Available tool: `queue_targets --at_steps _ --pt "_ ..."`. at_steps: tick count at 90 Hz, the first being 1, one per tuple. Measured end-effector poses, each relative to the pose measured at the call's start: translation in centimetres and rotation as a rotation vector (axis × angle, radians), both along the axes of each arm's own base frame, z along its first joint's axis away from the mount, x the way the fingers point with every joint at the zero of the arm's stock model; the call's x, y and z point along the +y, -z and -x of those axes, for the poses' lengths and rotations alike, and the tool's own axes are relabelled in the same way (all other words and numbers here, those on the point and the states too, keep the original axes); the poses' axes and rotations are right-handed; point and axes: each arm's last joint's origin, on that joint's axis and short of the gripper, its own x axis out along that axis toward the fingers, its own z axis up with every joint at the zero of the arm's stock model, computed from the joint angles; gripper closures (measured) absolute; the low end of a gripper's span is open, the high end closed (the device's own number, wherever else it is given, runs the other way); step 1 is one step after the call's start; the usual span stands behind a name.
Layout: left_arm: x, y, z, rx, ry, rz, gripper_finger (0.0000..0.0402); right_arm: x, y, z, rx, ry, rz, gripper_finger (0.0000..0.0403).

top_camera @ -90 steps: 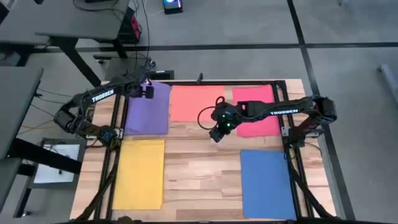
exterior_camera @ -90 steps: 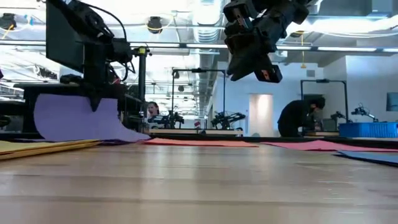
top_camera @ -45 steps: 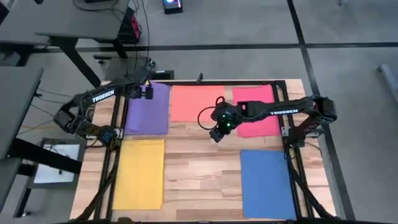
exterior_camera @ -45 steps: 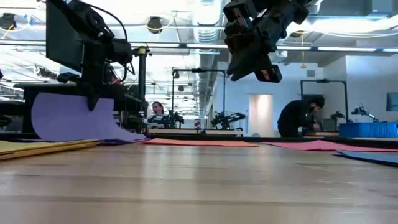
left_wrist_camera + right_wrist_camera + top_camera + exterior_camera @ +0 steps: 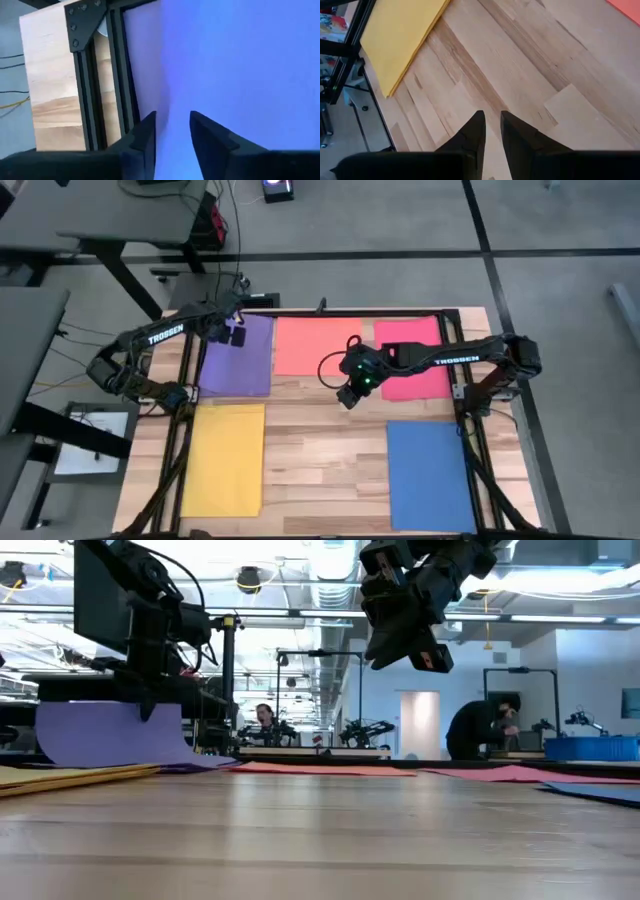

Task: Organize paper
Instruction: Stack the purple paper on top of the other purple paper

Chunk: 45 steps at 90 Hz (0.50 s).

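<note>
The left gripper (image 5: pixel 236 337) pinches the far edge of the purple sheet (image 5: pixel 240 360), lifting it at the table's (image 5: pixel 320 450) far left corner. The right gripper (image 5: pixel 345 395) hangs over bare wood mid-table, fingers nearly closed on nothing.

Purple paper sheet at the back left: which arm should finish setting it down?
Left. The left gripper already pinches the purple paper sheet at its far edge; the right gripper hangs above bare wood near the table's middle, holding nothing.

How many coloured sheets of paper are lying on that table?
5: purple sheet, salmon-orange sheet and pink-red sheet along the far edge; yellow sheet and blue sheet nearer. Stacked extras could be hidden.
</note>
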Motion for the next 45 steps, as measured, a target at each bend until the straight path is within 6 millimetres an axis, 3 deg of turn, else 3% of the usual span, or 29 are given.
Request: queue_targets --at_steps 16,32,45 --pt "0.0 -0.1 0.0 0.02 0.046 0.015 0.0305 0.0 0.0 0.0 -0.001 0.001 0.0 0.0351" --pt "-0.1 -0.2 -0.4 0.11 0.236 0.027 0.0308 0.0 0.0 0.0 -0.001 0.001 -0.001 0.0351" --pt "-0.2 -1.9 -0.6 0.273 0.362 0.021 0.0309 0.0 0.0 0.0 -0.001 0.001 -0.001 0.0351"
